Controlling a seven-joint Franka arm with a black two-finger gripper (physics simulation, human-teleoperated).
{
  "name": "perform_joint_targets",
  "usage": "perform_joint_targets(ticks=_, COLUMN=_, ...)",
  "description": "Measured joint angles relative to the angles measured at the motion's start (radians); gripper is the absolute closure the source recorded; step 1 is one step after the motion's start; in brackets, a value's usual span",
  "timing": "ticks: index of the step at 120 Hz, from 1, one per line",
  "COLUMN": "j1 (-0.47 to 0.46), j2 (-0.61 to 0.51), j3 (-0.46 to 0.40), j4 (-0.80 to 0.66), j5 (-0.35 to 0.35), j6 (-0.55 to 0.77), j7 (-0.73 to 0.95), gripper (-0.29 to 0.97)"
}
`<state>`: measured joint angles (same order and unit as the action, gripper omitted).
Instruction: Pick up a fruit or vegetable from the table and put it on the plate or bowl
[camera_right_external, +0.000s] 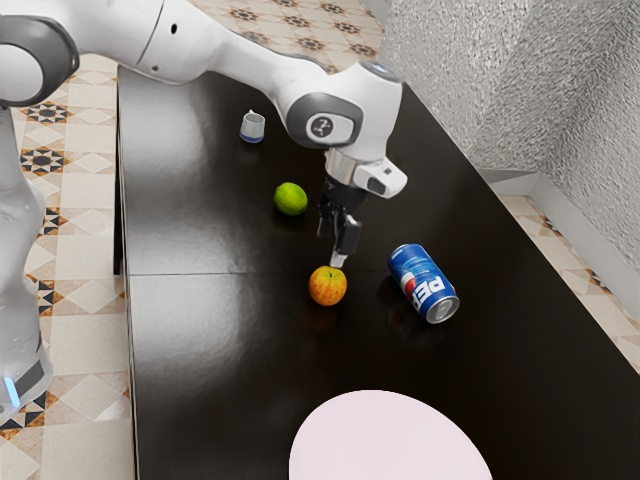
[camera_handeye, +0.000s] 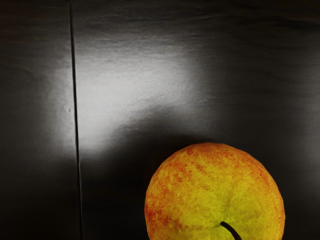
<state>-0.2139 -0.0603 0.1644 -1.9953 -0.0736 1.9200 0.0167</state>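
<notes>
Jaws hang just above the orange-red fruit (camera_right_external: 327, 285), which sits mid-counter (camera_right_external: 200, 340); open or closed, can't tell from this angle. In the wrist view the fruit is right under the hand, stem showing. A green lime (camera_right_external: 291, 198) lies toward the far edge, a blue can (camera_right_external: 424, 283) lies on its side near the fruit, and the pale pink plate (camera_right_external: 390, 440) waits at the near edge, well apart
</notes>
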Motion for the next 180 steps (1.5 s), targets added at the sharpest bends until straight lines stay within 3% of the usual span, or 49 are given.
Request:
perform_joint_targets(ticks=59, j1=-0.006, j2=0.002, j3=0.004, j4=-0.039, j5=-0.008, j6=0.062, j7=0.005, gripper=0.00)
perform_joint_targets(ticks=137, j1=-0.047, j2=0.084, j3=0.009, j4=-0.062, j5=-0.025, j6=0.104, j7=0.008, gripper=0.00)
perform_joint_targets(ticks=161, j1=-0.036, j2=0.090, j3=0.017, j4=-0.060, j5=-0.024, j6=0.119, j7=0.009, gripper=0.30)
perform_joint_targets(ticks=180, j1=0.000, j2=0.057, j3=0.015, j4=-0.043, j5=-0.012, j6=0.122, j7=0.003, gripper=0.37)
